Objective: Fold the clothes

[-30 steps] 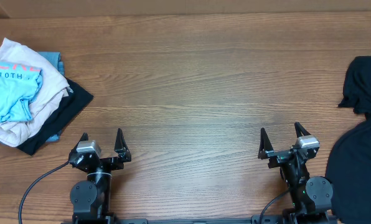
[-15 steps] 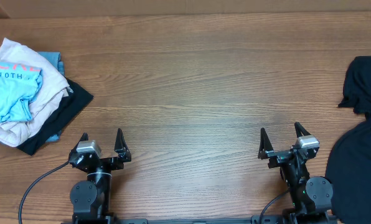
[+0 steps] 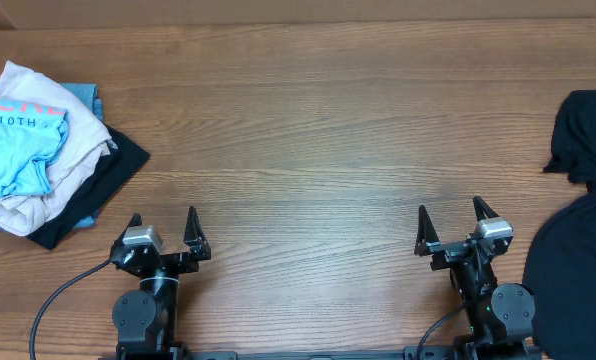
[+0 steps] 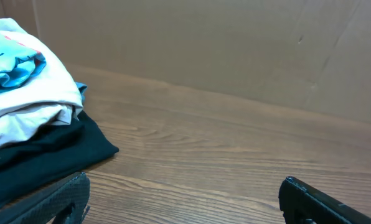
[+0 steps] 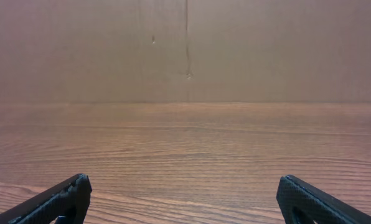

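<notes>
Overhead: black T-shirt [image 3: 590,135], plain, matte and rumpled, at the right edge of the table [image 3: 308,130]. Its long axis is unclear. More black cloth [image 3: 578,280] lies at six o'clock from it. The shirt is at two o'clock from the right gripper [image 3: 449,212], the nearer one, whose jaws are apart and empty. Left gripper [image 3: 162,216]: also apart, well away from the shirt.

Left wrist: stacked pile [image 4: 23,118] at ten o'clock.

Right wrist: bare wood; shirt out of view.

Overhead top-down, wrist views low, forward, sharing table [image 3: 308,130]
</notes>
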Controlling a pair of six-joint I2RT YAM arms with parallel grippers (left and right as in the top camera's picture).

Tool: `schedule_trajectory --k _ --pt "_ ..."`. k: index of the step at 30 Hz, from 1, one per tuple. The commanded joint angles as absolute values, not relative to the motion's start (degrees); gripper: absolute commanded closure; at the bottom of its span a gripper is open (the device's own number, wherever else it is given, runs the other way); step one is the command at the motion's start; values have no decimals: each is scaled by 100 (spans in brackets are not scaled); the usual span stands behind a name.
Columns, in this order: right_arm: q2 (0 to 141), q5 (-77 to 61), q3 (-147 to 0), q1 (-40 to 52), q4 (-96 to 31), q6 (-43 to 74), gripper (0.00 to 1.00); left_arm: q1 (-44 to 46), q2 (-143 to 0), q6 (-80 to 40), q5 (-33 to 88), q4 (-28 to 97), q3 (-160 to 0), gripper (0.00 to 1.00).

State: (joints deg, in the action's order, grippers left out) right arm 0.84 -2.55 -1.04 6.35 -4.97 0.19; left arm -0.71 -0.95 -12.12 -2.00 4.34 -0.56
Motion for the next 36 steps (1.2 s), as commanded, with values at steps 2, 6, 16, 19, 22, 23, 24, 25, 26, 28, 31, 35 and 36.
schedule_trajectory --k 2,6,16,19,22,23,24,25,26,28,31,35,36 --pt "71 -217 -45 602 -464 -3 0 -30 -47 -1334 -255 414 -27 0" --pt "71 -119 -45 602 -464 -5 0 -30 -47 -1332 -252 414 -27 0" --pt "71 -193 -423 602 -185 495 0 -30 -47 -1332 -252 414 -27 0" --pt "102 -169 -764 602 -202 475 0 -30 -47 -1332 -252 414 -27 0" --pt "292 -143 -1382 602 -421 480 0 -30 -47 -1334 -255 414 -27 0" --pt "416 -86 -1645 602 -521 484 0 -30 -47 -1332 -255 414 -27 0" --pt "545 -21 -1883 602 -600 484 0 -30 -47 -1332 -252 414 -27 0" --pt "692 73 -2128 602 -672 499 0 -30 -47 -1334 -252 414 -27 0" --pt "902 202 -2436 602 -729 497 0 -30 -47 -1332 -252 414 -27 0" --pt "1315 408 -3000 602 -794 497 0 -30 -47 -1332 -255 414 -27 0" --pt "1977 652 -3765 602 -886 497 0 -30 -47 -1332 -255 414 -27 0" --pt "3148 816 -4969 602 -1295 471 0 -30 -47 -1332 -252 414 -27 0" --pt "3415 814 -5249 602 -1426 471 0 -30 -47 -1332 -252 414 -27 0"
